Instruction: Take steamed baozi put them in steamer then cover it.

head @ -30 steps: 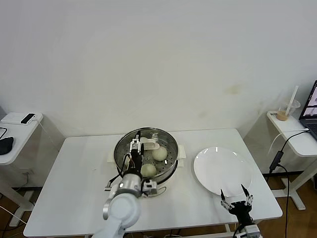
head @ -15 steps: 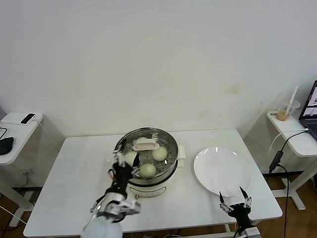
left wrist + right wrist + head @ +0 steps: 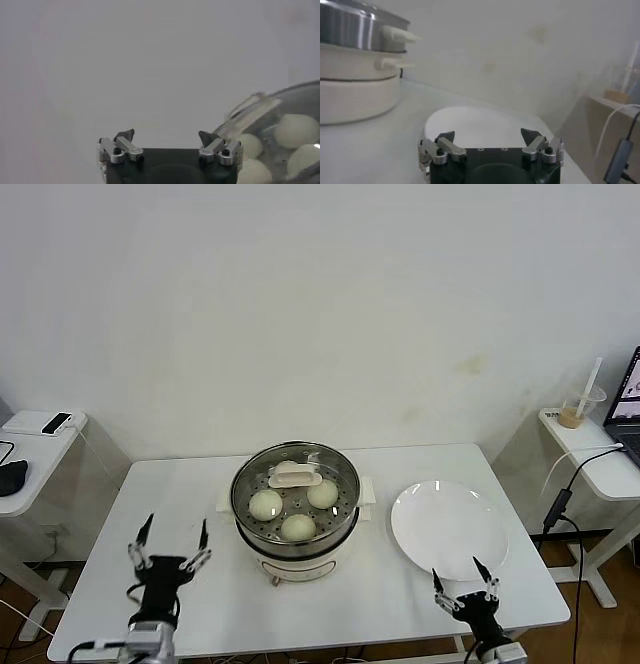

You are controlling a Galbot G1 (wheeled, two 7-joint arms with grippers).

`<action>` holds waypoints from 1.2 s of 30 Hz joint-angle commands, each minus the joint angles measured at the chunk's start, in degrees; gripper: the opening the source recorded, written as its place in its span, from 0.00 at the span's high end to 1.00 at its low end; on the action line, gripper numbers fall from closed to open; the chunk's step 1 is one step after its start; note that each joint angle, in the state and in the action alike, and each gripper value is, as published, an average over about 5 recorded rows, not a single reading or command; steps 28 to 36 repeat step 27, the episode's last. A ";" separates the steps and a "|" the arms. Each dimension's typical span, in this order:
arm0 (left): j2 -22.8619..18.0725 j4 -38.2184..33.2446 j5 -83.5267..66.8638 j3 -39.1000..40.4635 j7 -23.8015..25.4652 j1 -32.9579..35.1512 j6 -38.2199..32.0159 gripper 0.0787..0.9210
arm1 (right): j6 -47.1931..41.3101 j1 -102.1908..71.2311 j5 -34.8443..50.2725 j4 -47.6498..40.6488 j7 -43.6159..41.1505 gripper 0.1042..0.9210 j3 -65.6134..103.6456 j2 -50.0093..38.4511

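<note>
Left hand (image 3: 168, 556) hovers high over the near-left part of the white worktop (image 3: 180, 494), fingers spread wide and holding nothing, well apart from the round shiny stainless-steel steamer on its cream-white electric base (image 3: 296, 502). Its wrist view shows the same spread fingers with the steamer rim off to one side. Right hand (image 3: 466, 592) sits at the near-right edge of the worktop, just beside the flat round white plate (image 3: 448, 528), also wide and empty.

Small smooth cream-white baozi (image 3: 266, 504) lie on the perforated tray inside the steamer; three show plainly, and a fourth, if there, is hidden under the handle. Round clear glass cover with a metal rim and pale cream oblong handle (image 3: 295, 476) appears to rest on the steamer already, its handle lying toward the far side. The plate is bare, so the task looks essentially finished.

Risks from here seem small. If the cover sits slightly off the rim, which cannot be judged from these views, a nudge could make it slide or tip. The right hand, being low and near the worktop, could scrape the surface, and it could catch the plate's near edge and push it toward the worktop's edge.
</note>
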 commanded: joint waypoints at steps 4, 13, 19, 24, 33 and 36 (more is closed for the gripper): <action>-0.92 9.49 -17.52 -7.99 2.87 9.70 -14.99 0.12 | -1.17 -4.91 3.77 5.92 -0.52 0.12 -2.65 -1.20; -1.72 8.72 -16.64 -7.56 4.72 10.74 -14.93 0.12 | -4.69 -5.14 5.46 6.74 -0.40 0.12 -3.77 -1.85; -2.10 8.58 -16.17 -7.52 5.21 10.62 -13.81 0.12 | -6.01 -5.02 6.67 8.19 -0.04 0.12 -4.60 -1.98; -2.47 8.44 -16.07 -7.70 5.65 11.10 -13.01 0.12 | -5.72 -5.07 6.55 8.20 -0.18 0.12 -4.41 -2.00; -2.60 8.28 -16.04 -7.67 5.90 11.40 -12.74 0.12 | -5.65 -5.07 6.52 8.16 -0.21 0.12 -4.35 -1.88; -2.60 8.28 -16.04 -7.67 5.90 11.40 -12.74 0.12 | -5.65 -5.07 6.52 8.16 -0.21 0.12 -4.35 -1.88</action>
